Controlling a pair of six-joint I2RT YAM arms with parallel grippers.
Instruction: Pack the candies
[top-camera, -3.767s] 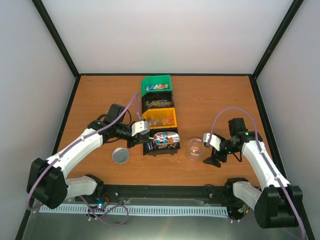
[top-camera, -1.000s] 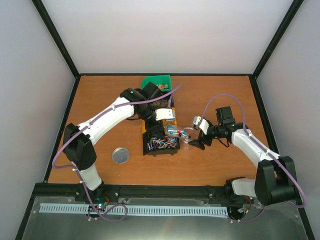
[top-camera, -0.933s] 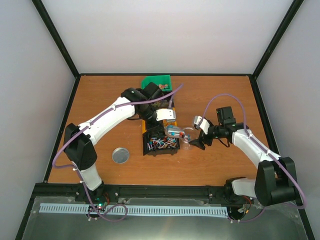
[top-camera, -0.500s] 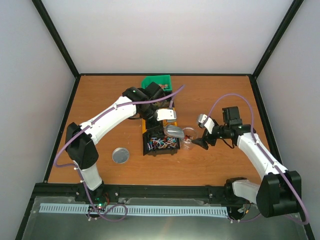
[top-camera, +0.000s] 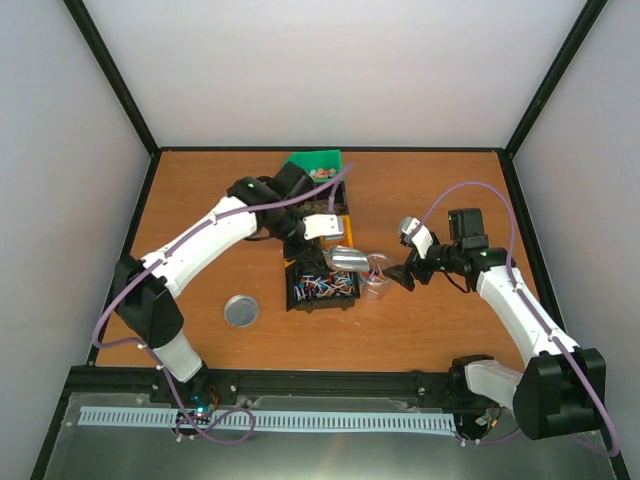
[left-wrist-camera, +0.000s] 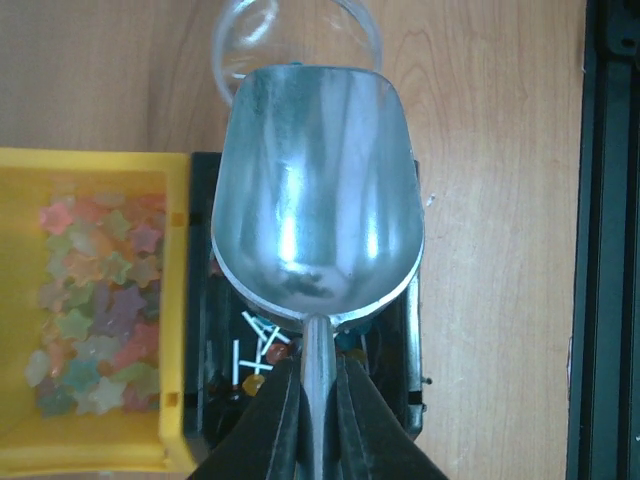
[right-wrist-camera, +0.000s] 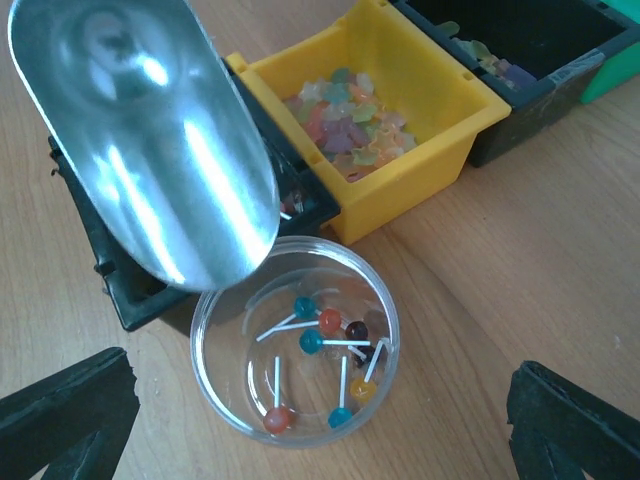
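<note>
My left gripper (left-wrist-camera: 318, 400) is shut on the handle of a silver scoop (left-wrist-camera: 315, 190). The scoop's empty bowl hangs tilted over the near rim of a clear jar (right-wrist-camera: 295, 345). Several small lollipop candies (right-wrist-camera: 330, 345) lie in the jar, and more candies (top-camera: 320, 288) fill the black bin beside it. My right gripper (right-wrist-camera: 320, 430) is open, its wide-spread fingers just short of the jar, touching nothing. From above, the scoop (top-camera: 347, 259) sits between the black bin and the jar (top-camera: 377, 280), with the right gripper (top-camera: 398, 262) to its right.
A yellow bin (right-wrist-camera: 420, 150) of star-shaped sweets stands behind the black one, then a dark bin (right-wrist-camera: 530, 50) and a green bin (top-camera: 318, 165). A round silver lid (top-camera: 241, 311) lies on the table at the left front.
The scoop, loaded with candies a second ago, has tipped them into the jar and is now empty. My right gripper has risen a little, just to the right of the jar.
</note>
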